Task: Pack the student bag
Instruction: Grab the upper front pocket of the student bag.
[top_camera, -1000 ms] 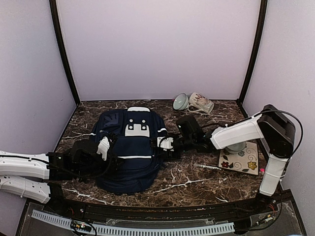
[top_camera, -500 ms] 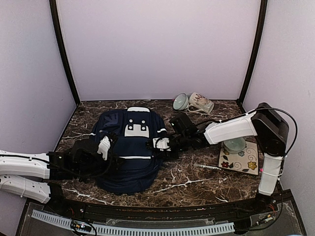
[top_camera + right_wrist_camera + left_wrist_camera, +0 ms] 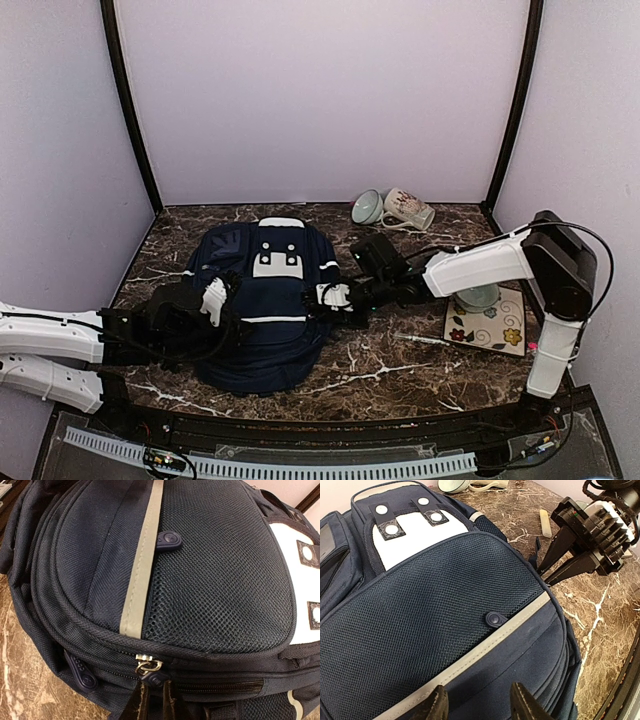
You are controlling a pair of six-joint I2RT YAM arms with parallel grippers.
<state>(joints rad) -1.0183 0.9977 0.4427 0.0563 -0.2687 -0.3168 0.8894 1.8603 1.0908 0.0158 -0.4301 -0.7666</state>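
The student bag (image 3: 262,320), a navy backpack with white trim, lies flat in the middle of the marble table. My right gripper (image 3: 335,295) is at its right side. In the right wrist view its fingers (image 3: 139,702) are still slightly open at a navy zipper pull (image 3: 152,677) that hangs from a metal ring on the bag's side seam (image 3: 200,652). My left gripper (image 3: 215,298) rests at the bag's left side. In the left wrist view it (image 3: 481,705) is partly closed at the flat front pocket (image 3: 520,655), with the bag's fabric between its fingers.
At the back right a patterned mug (image 3: 408,209) lies on its side beside a pale bowl (image 3: 367,207). A floral tile (image 3: 497,330) with a small bowl (image 3: 480,296) on it sits at the right. A thin pen (image 3: 425,341) lies beside the tile.
My right gripper has shifted slightly along the bag's right side and its jaws have narrowed at the zipper pull. The left arm and the bag have not moved.
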